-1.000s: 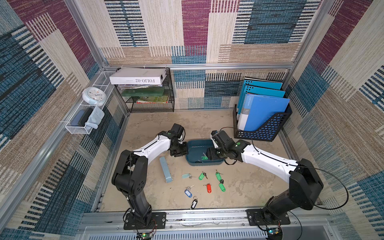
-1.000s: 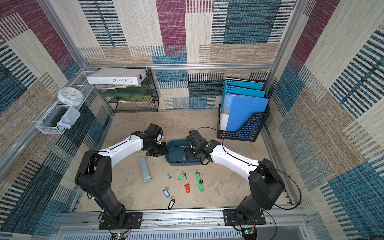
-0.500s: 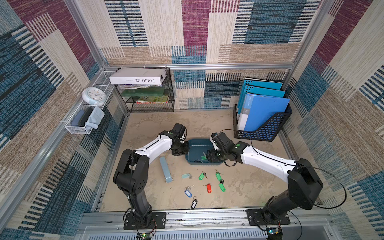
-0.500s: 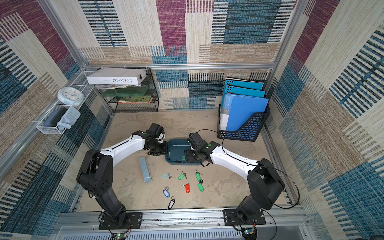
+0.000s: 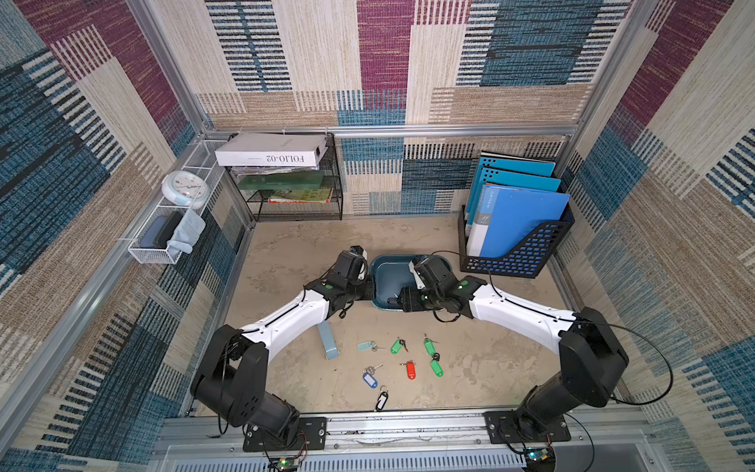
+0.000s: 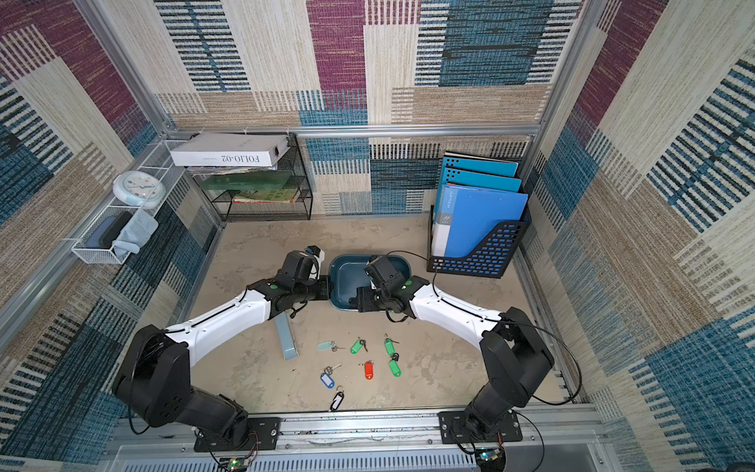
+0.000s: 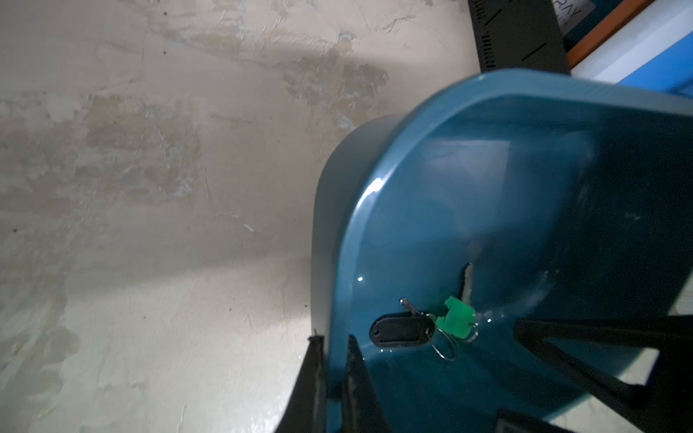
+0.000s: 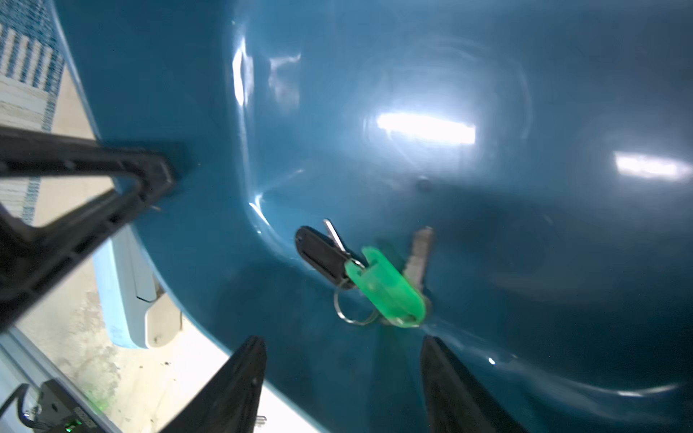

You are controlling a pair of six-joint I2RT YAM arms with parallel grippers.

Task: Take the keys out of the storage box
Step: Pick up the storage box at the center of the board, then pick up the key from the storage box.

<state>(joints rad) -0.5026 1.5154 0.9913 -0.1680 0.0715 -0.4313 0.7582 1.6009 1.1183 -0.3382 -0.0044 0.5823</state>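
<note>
The left gripper held the box (image 5: 388,278) up off the table between the two arms. It was clamped shut on the box's end wall, one finger inside, one outside. The right gripper (image 8: 341,343) hung inside the box, jaws apart and empty, just short of the last two keys (image 7: 455,318) there: a green key (image 8: 386,292) and a black key (image 8: 318,255), touching in a curved corner of the floor. Seven more keys (image 5: 410,370) lay out on the table. The likely trouble: the pair's rings seemed to overlap, so a pinch on the green tag could drag the black key along and drop it, and the glossy curved floor could let a tag skid from the closing jaws.
</note>
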